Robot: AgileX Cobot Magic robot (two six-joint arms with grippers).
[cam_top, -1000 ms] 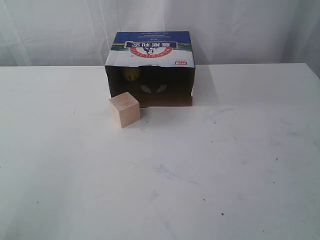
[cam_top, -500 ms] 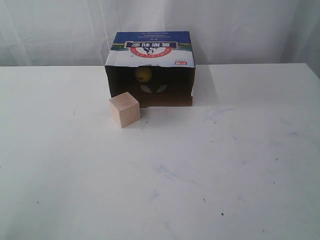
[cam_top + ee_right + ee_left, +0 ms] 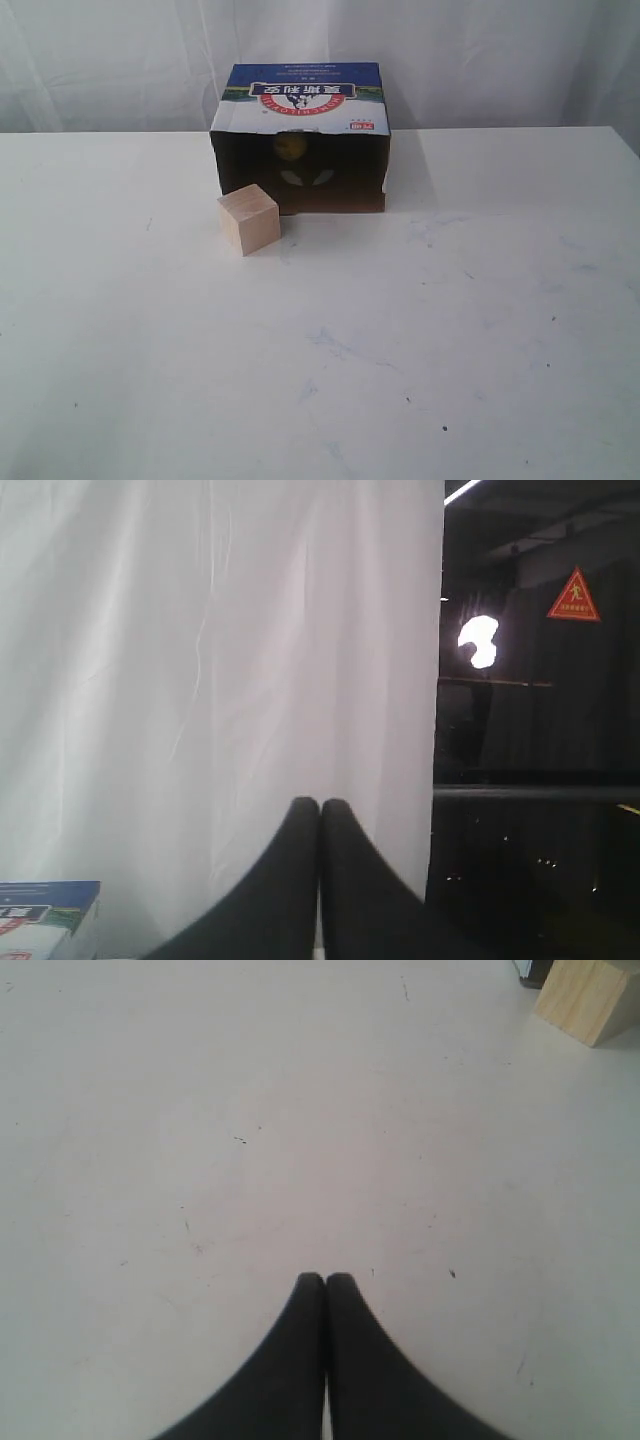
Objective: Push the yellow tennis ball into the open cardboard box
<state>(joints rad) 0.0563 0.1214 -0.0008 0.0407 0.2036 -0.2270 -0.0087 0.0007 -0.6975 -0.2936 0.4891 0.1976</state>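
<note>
The exterior camera is looking from the front and somewhat above across the white table (image 3: pixel 420 340). It is facing the mouth of the open cardboard box (image 3: pixel 300 95) at upper centre, with the white curtain (image 3: pixel 480 60) behind. The left wrist camera is pointing forward and slantwise down, close over the tabletop, and sharing the wooden cube (image 3: pixel 588 995) with the exterior view. The right wrist camera is facing level at the curtain, sharing a corner of the box's printed top.
</note>
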